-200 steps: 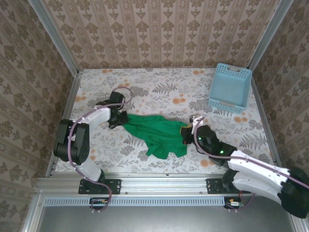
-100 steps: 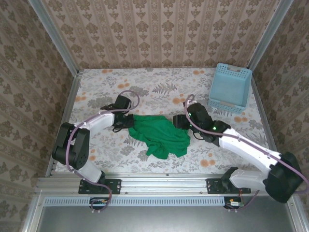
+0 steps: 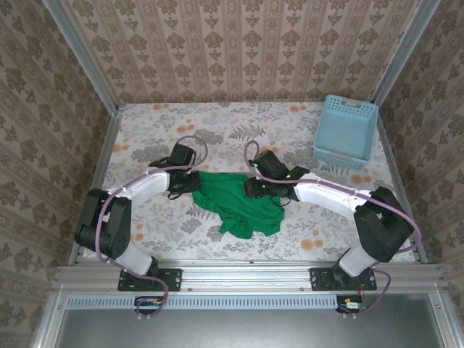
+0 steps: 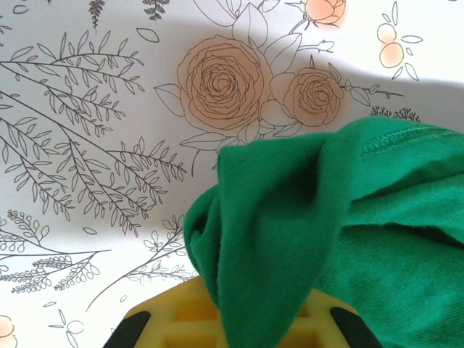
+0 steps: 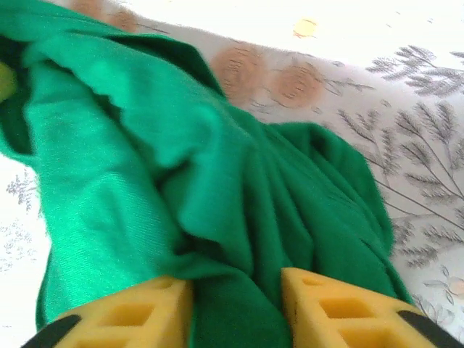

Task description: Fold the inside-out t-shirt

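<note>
One green t-shirt (image 3: pixel 239 206), one blue basket (image 3: pixel 351 104)

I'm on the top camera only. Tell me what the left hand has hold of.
Observer: In the left wrist view the left hand is shut on a thick fold of the green t-shirt.
Operator: Now the right hand.
Observer: In its wrist view the right hand has its yellow fingers apart with cloth bunched between them; whether it grips, I cannot tell.
Operator: Report any seam.
Observer: A stitched hem runs along the upper edge of the cloth in the left wrist view.
</note>
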Controlling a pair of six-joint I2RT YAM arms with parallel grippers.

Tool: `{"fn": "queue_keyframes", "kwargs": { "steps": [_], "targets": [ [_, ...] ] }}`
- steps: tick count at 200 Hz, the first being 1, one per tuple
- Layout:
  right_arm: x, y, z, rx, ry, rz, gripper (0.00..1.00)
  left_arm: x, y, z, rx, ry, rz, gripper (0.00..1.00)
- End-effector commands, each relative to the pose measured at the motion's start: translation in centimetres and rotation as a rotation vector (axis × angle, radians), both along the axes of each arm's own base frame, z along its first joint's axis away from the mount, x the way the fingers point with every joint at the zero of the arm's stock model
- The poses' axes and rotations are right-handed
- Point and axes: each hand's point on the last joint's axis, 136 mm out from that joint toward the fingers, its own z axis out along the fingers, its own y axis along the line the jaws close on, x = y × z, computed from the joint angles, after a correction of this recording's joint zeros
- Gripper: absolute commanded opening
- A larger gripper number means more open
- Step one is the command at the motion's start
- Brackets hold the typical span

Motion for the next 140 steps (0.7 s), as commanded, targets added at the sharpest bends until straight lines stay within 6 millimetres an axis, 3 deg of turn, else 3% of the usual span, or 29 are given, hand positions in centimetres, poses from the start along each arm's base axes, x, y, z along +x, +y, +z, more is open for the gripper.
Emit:
{"fn": "queue_keyframes", "kwargs": {
  "steps": [1,9,24,36,74,84,100,109,119,127,140],
  "targets": [
    [0.6,0.8,1.4,-0.003,-0.018,0.030,0.11,1.0,-0.4,0.7,0.000,-0.008,0.008,0.00],
    [0.9,0.8,1.9,-0.010,-0.026,0.034,0.00,1.3,-0.5,0.9,0.002,-0.008,0.008,0.00],
    [1.7,0.8,3.3,-0.025,-0.058,0.025,0.00,2.1,-0.8,1.6,-0.005,-0.019,0.007,0.00],
    [2.4,0.3,5.7,-0.025,-0.112,0.005,0.00,3.0,-0.9,2.5,-0.014,-0.034,0.008,0.00],
    [4.1,-3.1,17.9,-0.034,-0.406,-0.086,0.00,6.7,-0.8,7.6,-0.068,-0.114,0.026,0.00],
    [3.2,-4.1,21.9,-0.017,-0.506,-0.098,0.00,7.5,-0.8,9.3,-0.094,-0.150,0.032,0.00],
    [1.5,-4.6,25.4,-0.028,-0.621,-0.079,0.00,8.1,-0.8,11.6,-0.123,-0.209,0.043,0.00],
    [0.3,-4.1,26.0,-0.035,-0.656,-0.044,0.00,8.2,-0.7,12.2,-0.139,-0.233,0.048,0.00],
    [-0.8,-3.2,25.5,-0.030,-0.653,-0.011,0.00,8.2,-0.5,12.1,-0.153,-0.237,0.056,0.00],
    [-1.5,-2.2,23.9,-0.014,-0.619,0.020,0.00,8.1,-0.3,11.4,-0.158,-0.227,0.059,0.00],
    [-2.4,-0.2,19.6,0.010,-0.532,0.068,0.00,7.7,0.0,9.7,-0.159,-0.191,0.062,0.00]
  ]
}}
